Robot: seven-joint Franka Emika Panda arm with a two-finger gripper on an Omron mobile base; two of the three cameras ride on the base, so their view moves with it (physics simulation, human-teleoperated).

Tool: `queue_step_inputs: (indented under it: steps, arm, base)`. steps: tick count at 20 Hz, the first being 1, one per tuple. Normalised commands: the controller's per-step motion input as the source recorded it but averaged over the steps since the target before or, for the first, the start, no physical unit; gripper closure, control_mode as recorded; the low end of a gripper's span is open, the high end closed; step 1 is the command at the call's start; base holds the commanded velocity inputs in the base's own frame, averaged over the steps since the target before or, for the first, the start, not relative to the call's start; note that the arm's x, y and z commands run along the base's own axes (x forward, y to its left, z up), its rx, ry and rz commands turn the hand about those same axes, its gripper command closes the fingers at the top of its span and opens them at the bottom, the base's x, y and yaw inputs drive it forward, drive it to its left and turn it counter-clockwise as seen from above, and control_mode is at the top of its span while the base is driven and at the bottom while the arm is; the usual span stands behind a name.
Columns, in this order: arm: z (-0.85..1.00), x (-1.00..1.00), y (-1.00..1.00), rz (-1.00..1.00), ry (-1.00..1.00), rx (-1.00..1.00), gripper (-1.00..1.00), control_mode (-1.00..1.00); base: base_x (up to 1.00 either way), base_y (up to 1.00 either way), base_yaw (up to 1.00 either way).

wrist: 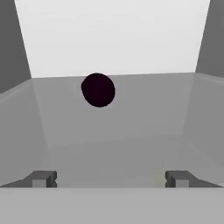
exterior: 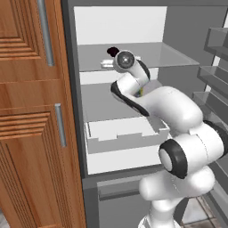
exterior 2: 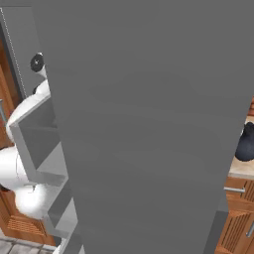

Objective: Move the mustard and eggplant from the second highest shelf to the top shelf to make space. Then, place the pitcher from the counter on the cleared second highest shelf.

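The gripper (wrist: 109, 178) is spread wide and empty over the top shelf (wrist: 131, 127), where the eggplant (wrist: 98, 89) sits near the back wall. The pitcher (exterior 2: 245, 144) stands on the desk (exterior 2: 240, 169).

top shelf (wrist: 144, 109) | carries: eggplant (wrist: 98, 89), near back

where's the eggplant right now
The eggplant sits on the top shelf near the fridge's back wall, ahead of the open jaws in the hand view; in the left base view it peeks out just left of the robot's wrist.
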Motion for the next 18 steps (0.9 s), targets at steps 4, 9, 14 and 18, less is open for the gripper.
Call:
queue_step_inputs:
  steps: [4, 9, 14, 18]
  arm:
    - [0.06, -1.00, 0.00, 0.02, 0.01, -0.05, -1.00, -1.00]
    - [0.01, -1.00, 0.00, 0.01, 0.06, -0.06, -1.00, -1.00]
    - [0.00, -1.00, -0.09, 0.05, 0.02, -0.06, -1.00, -1.00]
    - [0.00, -1.00, -0.20, 0.08, 0.00, -0.07, -1.00, -1.00]
  base:
    - [0.00, 0.00, 0.00]
    - [0.00, 0.00, 0.00]
    - [0.00, 0.00, 0.00]
    - [0.00, 0.00, 0.00]
